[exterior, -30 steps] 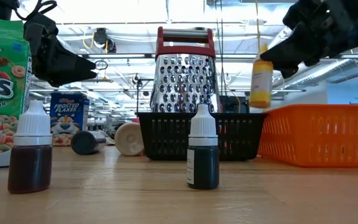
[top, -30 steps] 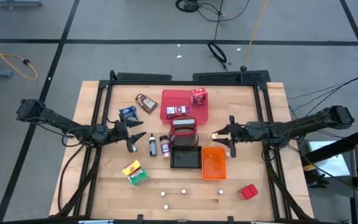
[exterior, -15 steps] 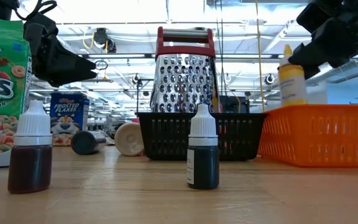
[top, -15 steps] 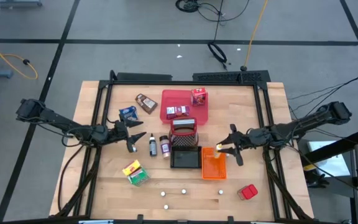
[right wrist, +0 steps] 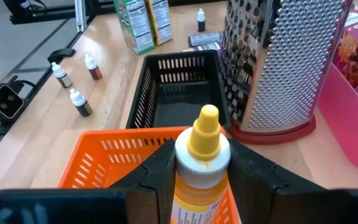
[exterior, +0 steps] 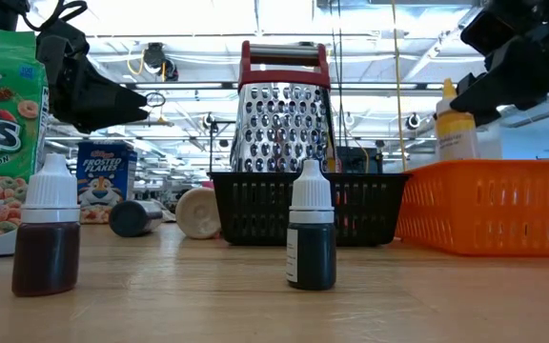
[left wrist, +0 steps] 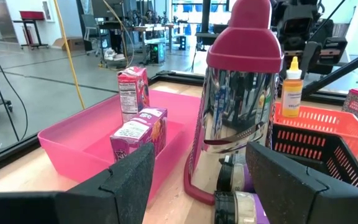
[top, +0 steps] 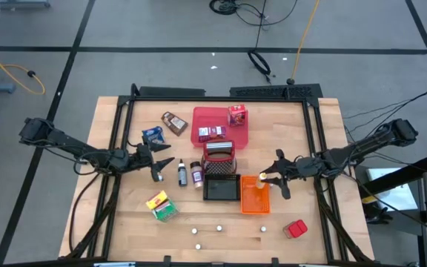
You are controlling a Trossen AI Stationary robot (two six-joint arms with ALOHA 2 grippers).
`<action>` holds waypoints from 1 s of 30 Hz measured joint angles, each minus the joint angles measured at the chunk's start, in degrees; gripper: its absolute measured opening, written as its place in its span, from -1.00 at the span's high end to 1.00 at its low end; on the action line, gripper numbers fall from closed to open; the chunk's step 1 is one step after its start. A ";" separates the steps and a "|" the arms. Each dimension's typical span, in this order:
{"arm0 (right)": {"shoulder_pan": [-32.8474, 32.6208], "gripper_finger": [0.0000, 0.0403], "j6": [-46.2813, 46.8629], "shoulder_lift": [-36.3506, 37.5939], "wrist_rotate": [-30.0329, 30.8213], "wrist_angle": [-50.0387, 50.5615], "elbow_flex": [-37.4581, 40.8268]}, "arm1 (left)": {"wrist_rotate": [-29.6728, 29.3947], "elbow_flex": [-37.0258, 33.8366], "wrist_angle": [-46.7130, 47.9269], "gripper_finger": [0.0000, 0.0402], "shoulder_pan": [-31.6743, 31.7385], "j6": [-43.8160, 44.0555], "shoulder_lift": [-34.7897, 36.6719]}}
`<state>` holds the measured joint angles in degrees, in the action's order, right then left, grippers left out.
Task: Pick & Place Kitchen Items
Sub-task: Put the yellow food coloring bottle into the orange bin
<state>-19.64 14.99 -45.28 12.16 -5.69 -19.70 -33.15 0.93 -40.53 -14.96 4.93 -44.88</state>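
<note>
Overhead view: a wooden table (top: 124, 222) fills the centre of the frame. Upper centre lies a flat pink tray (top: 202, 119) holding two small cartons; a red box (top: 236, 115) stands at its upper right corner. Just below the tray stands a box grater (top: 219, 154) with a red handle, at the upper edge of a black wire basket (top: 221, 189); an orange bin (top: 255, 194) touches the basket's right side. A yellow-green cereal box (top: 161, 205) lies at lower left, a red pack (top: 296, 229) at lower right.

The right gripper (top: 273, 179) sits over the bin's upper right corner, pinching a yellow squeeze bottle (top: 263, 179). The left gripper (top: 156, 164) hovers left of centre, its fingers spread and empty, beside a small dark bottle and a light one with a purple label.

Low view: only this view shows height. The yellow bottle (exterior: 457, 124) hangs upright with its base hidden behind the bin's rim, at upper right. One dropper bottle (exterior: 311, 240) stands at centre foreground.

Right wrist view: the bottle's yellow nozzle and white collar (right wrist: 203, 140) are clamped between the dark fingers (right wrist: 157, 165) above the orange bin. Three further dropper bottles (right wrist: 79, 102) show at upper left.

Left wrist view: the grater's mirrored side (left wrist: 235, 118) fills the centre, with the pink tray's cartons (left wrist: 140, 132) to its left.
</note>
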 joint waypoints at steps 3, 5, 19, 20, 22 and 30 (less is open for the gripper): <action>0.00 0.41 0.01 -0.17 0.14 -0.15 0.67 | 0.00 0.00 0.00 -0.27 -0.02 0.00 0.00; 0.00 0.41 0.62 -0.19 0.69 -0.55 1.67 | 0.00 0.00 0.00 -0.27 -0.01 0.00 -0.01; 0.02 0.35 -1.11 -0.17 1.20 -13.81 8.55 | 0.00 0.00 0.00 -0.27 0.00 0.00 0.00; 0.02 0.35 -1.10 -0.17 1.18 -13.81 8.57 | 0.00 0.00 0.02 -0.27 -0.02 0.00 0.00; 0.02 0.35 -1.13 -0.17 1.16 -13.81 8.57 | 0.00 0.00 0.01 -0.27 0.00 0.00 0.00; 0.02 0.26 -3.44 -0.35 1.27 -14.05 8.59 | 0.00 0.00 0.01 -0.27 0.00 0.00 0.00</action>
<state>-19.62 11.55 -45.63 13.43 -19.74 -11.11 -33.15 0.93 -40.52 -14.96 4.93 -44.88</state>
